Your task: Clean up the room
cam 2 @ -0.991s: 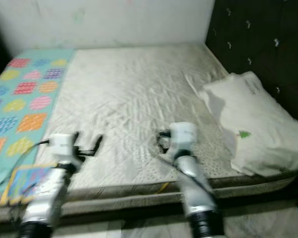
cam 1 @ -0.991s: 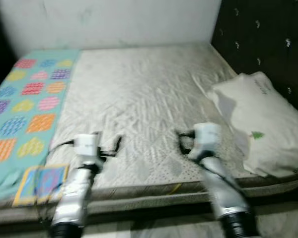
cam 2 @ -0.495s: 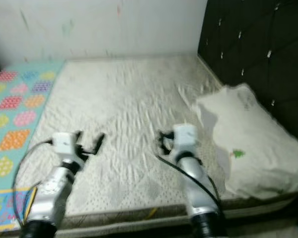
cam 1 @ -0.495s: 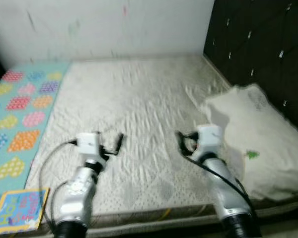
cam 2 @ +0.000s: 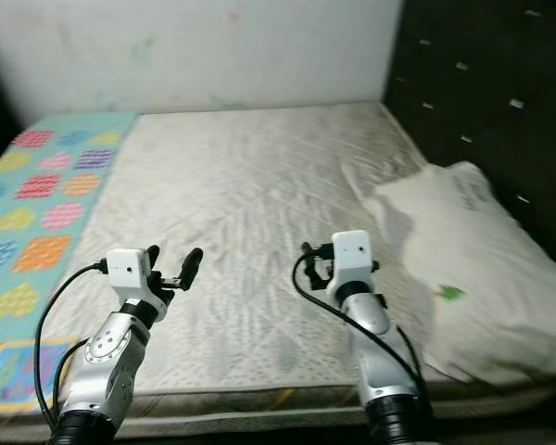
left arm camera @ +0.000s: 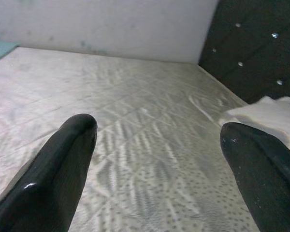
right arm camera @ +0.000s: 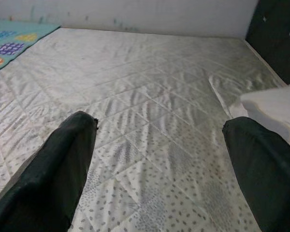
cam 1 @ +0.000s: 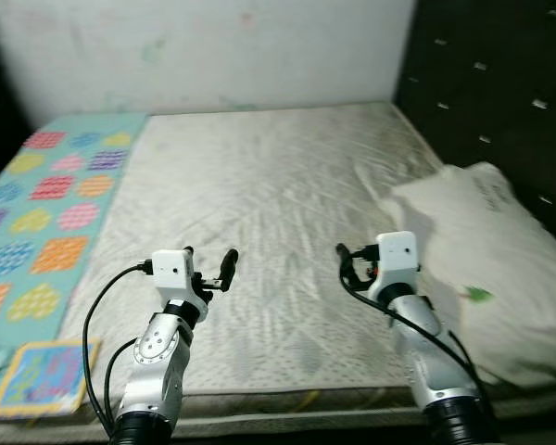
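— Since the frame before, what had changed?

— Mostly the camera had swung: the whole bed slid rightward in view, so more of the patterned blanket (cam 1: pixel 51 199) came in on the robot's left and the pillow (cam 1: pixel 486 246) drew nearer the right edge. Both arms kept about the same pose over the mattress (cam 1: pixel 269 195), held out side by side.

— And the grippers?

— The left gripper (cam 1: pixel 208 271) hovered above the mattress near its front edge, fingers (left arm camera: pixel 53 179) spread wide apart with nothing between them. The right gripper (cam 1: pixel 346 266) hung level with it, closer to the pillow, its fingers (right arm camera: pixel 58 169) likewise parted and empty.

— Where did things lie relative to the mattress?

— The pillow, white with a small green mark, rested on the mattress's right side against the dark tufted headboard (cam 1: pixel 491 83), rumpled and tilted toward the front edge. The teal blanket with coloured square, oval and heart patches covered the mattress's left strip. A small colourful book (cam 1: pixel 44 375) lay on the front left corner, just beside the blanket's end. A pale wall (cam 1: pixel 204 51) ran along the mattress's far side.

— Was either gripper touching the sheet?

— No; they were well above it.
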You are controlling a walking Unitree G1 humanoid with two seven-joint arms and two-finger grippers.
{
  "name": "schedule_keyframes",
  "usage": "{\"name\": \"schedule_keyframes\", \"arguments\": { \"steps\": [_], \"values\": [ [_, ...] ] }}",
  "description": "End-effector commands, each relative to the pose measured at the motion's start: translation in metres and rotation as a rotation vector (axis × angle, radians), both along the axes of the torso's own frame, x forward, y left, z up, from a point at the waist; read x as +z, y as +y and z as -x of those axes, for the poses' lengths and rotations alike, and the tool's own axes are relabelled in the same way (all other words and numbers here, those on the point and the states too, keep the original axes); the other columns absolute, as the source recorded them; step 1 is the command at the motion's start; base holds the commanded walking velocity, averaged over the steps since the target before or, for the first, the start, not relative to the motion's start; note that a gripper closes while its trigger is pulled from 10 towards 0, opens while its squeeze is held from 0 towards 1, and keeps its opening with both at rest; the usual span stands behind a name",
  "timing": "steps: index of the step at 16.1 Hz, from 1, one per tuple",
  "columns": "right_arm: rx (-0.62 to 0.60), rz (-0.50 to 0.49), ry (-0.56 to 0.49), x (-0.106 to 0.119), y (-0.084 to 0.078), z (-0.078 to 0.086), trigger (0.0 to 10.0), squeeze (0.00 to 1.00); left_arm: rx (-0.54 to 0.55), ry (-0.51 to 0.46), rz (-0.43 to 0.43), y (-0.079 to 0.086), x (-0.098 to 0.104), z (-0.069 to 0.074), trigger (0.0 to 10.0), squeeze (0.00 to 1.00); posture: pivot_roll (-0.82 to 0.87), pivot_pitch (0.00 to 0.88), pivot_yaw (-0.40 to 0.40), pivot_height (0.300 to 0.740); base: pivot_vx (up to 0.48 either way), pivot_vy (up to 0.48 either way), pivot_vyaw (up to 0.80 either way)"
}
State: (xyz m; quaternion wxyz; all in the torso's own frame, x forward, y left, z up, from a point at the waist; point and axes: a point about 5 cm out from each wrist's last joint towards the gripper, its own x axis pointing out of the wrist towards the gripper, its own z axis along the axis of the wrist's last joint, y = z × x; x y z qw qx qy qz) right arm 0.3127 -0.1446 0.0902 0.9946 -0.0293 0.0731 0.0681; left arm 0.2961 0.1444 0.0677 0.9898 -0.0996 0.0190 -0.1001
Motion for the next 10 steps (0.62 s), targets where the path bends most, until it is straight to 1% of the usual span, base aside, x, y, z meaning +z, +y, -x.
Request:
{"name": "schedule_keyframes", "arguments": {
  "steps": [1,10],
  "values": [
    [0.02,-0.011,-0.013,0.0026,0.0078,-0.0004,10.0,0.0,0.009,0.007,-0.012,0.0063,0.0002,-0.0007,10.0,0.0,-0.02,0.0,0.041,0.74,0.0,0.48,0.0],
    [0.018,-0.011,-0.008,0.001,0.0074,0.0015,10.0,0.0,0.012,0.013,-0.012,0.0064,-0.0006,0.0,10.0,0.0,-0.02,0.0,0.042,0.74,0.0,0.48,0.0]
  ]
}}
